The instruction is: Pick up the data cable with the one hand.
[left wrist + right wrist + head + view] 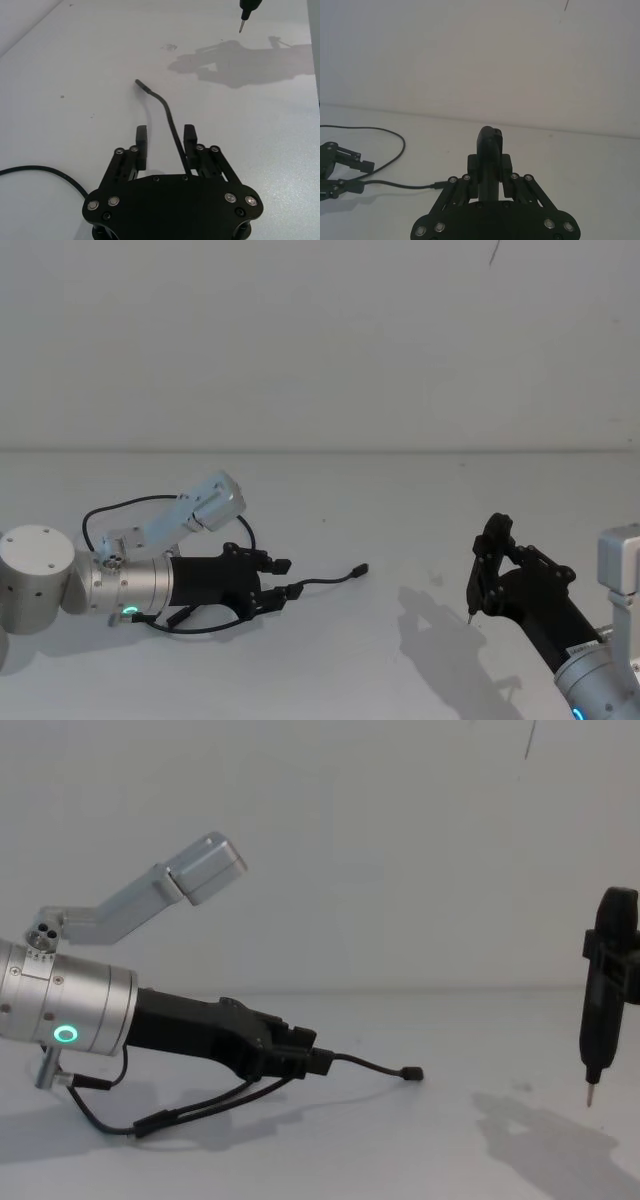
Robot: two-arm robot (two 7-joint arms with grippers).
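White table [330,490] runs back to a plain white wall. On the left side of the table, the left gripper [283,578] lies low, its wrist glowing green and its body tilted down toward the surface. The fingers [141,137] stand apart with a clear gap between them. The cable [325,580] runs through that gap. In the left wrist view the cable [167,112] lies close along the inner face of one finger and well clear of the other, so it is not pinched. From the fingertips the cord bends out toward the middle of the table and ends in a small black plug [362,568]. In the chest view the plug [410,1073] sits low at the surface, a little ahead of the left gripper [310,1062]. Behind the fingers the cord passes under the gripper body and cannot be followed.

The right gripper [492,565] hangs above the right side of the table, well apart from the cable. Its fingers [506,167] are closed on a thin black tool [598,1020] that points its pale tip down at the table without touching it.
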